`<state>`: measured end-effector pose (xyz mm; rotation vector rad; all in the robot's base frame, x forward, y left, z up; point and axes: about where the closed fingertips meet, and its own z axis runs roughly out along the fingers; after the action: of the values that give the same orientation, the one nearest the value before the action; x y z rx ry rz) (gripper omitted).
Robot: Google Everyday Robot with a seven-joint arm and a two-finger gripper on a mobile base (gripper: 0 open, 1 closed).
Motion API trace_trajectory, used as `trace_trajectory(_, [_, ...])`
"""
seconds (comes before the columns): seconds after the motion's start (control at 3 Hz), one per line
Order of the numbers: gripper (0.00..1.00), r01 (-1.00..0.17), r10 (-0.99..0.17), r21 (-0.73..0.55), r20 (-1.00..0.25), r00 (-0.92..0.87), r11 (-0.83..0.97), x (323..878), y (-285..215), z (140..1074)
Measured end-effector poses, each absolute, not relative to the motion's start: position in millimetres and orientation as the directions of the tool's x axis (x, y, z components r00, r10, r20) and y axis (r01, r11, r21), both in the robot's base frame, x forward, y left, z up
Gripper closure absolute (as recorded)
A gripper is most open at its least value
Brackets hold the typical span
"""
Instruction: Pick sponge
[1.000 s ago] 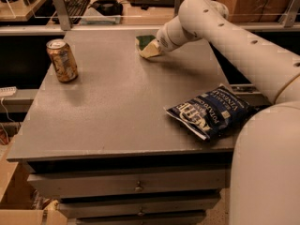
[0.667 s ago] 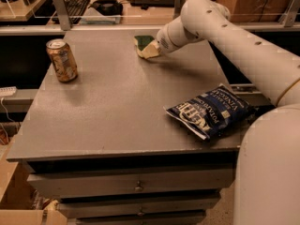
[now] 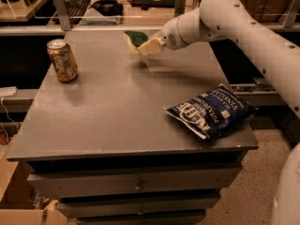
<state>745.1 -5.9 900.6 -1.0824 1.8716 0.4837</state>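
The sponge (image 3: 137,39) has a dark green top and a pale yellow base. It is tilted and lifted above the far middle of the grey table (image 3: 112,111). My gripper (image 3: 143,45) comes in from the right on the white arm (image 3: 225,18) and is shut on the sponge, holding it clear of the tabletop. Its shadow falls on the table just below.
A gold drink can (image 3: 62,60) stands upright at the table's far left. A dark blue chip bag (image 3: 211,110) lies at the right near the front edge. Behind the table is a desk with a keyboard (image 3: 77,3) and metal posts. Drawers sit below the tabletop.
The gripper has risen with the sponge, which was on or near the tabletop and now hangs above it. The can and the bag have not moved.
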Motion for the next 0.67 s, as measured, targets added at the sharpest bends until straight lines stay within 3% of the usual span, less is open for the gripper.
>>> trace_trajectory(0.67, [1.0, -0.938, -0.483, -0.124, -0.874, -0.052, 0.325, 661, -7, 955])
